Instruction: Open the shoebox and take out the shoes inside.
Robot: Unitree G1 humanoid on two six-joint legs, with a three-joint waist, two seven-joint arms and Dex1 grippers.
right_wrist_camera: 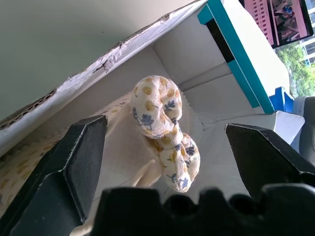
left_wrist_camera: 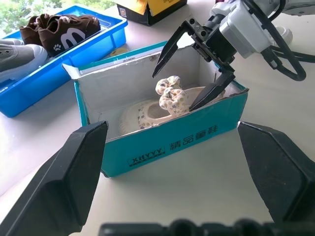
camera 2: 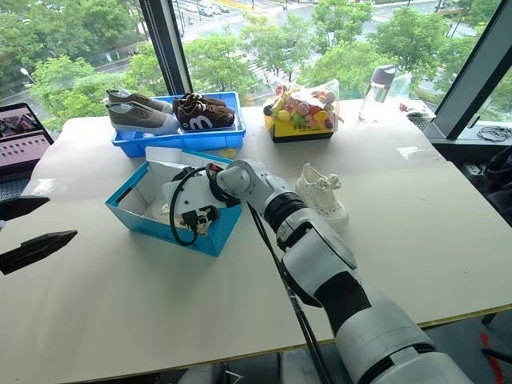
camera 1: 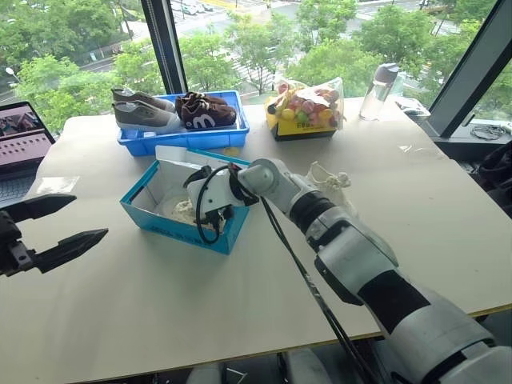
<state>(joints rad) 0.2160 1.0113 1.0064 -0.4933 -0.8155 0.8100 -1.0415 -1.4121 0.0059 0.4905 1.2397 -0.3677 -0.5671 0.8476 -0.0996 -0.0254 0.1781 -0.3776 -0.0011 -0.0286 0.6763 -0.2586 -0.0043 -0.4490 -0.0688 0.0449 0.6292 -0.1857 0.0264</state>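
Observation:
The bright blue shoebox (camera 1: 172, 228) stands open on the table, its lid (camera 1: 180, 154) folded back behind it. One cream-white shoe (left_wrist_camera: 142, 114) with a dotted bow (right_wrist_camera: 165, 128) lies inside. The other shoe (camera 2: 320, 196) sits on the table just right of the box. My right gripper (camera 1: 204, 210) reaches into the box from the right and is open, its black fingers (left_wrist_camera: 165, 54) either side of the bow without touching it. My left gripper (camera 1: 91, 216) hovers open to the left of the box, holding nothing.
Behind the box a blue plastic tray (camera 1: 144, 146) holds a grey pair and a brown pair. A bag of colourful items on a yellow box (camera 1: 304, 108) and a bottle (camera 1: 378, 90) stand at the back right. A laptop (camera 1: 20, 148) sits at the left edge.

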